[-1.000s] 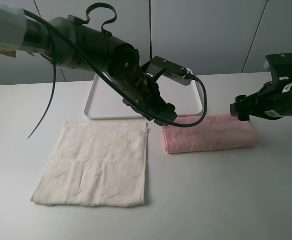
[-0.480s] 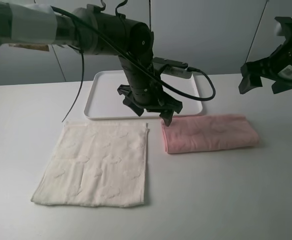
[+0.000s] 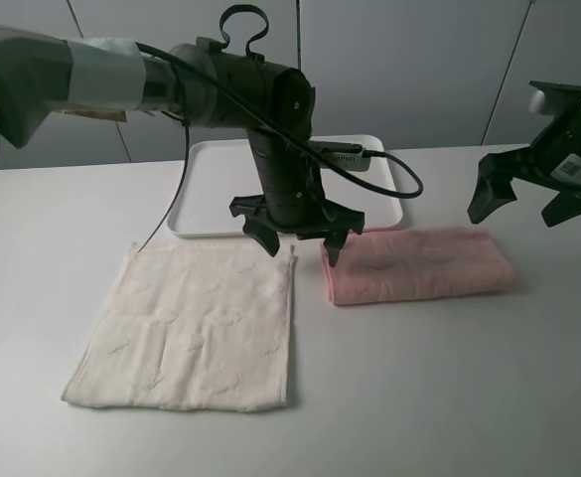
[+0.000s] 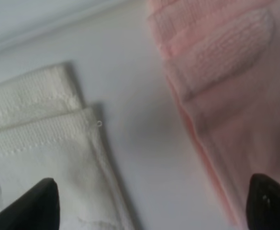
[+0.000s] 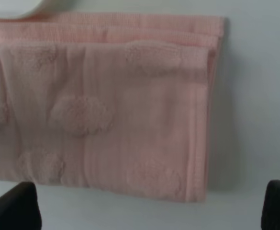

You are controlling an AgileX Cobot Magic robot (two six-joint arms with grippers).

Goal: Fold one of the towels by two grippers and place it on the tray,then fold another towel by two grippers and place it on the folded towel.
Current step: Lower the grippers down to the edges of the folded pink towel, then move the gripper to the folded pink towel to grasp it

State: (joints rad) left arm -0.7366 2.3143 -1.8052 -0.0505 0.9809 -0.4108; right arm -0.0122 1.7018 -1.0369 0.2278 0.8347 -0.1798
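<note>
A pink towel (image 3: 419, 264) lies folded on the table, right of centre, in front of the white tray (image 3: 203, 204). A cream towel (image 3: 193, 323) lies flat at the left. My left gripper (image 3: 300, 241) is open and empty, pointing down over the gap between the two towels, one fingertip (image 4: 39, 203) over the cream towel (image 4: 29, 139), the other over the pink towel's left edge (image 4: 226, 96). My right gripper (image 3: 523, 202) is open and empty, hanging above the pink towel's right end (image 5: 111, 110).
The tray stands at the back centre of the white table (image 3: 449, 397). A cable (image 3: 394, 179) loops from the left arm over the tray's right side.
My left gripper has swung to point straight down and dropped toward the gap between the towels. My right gripper has risen, turned downward and opened wide above the pink towel's right end.
</note>
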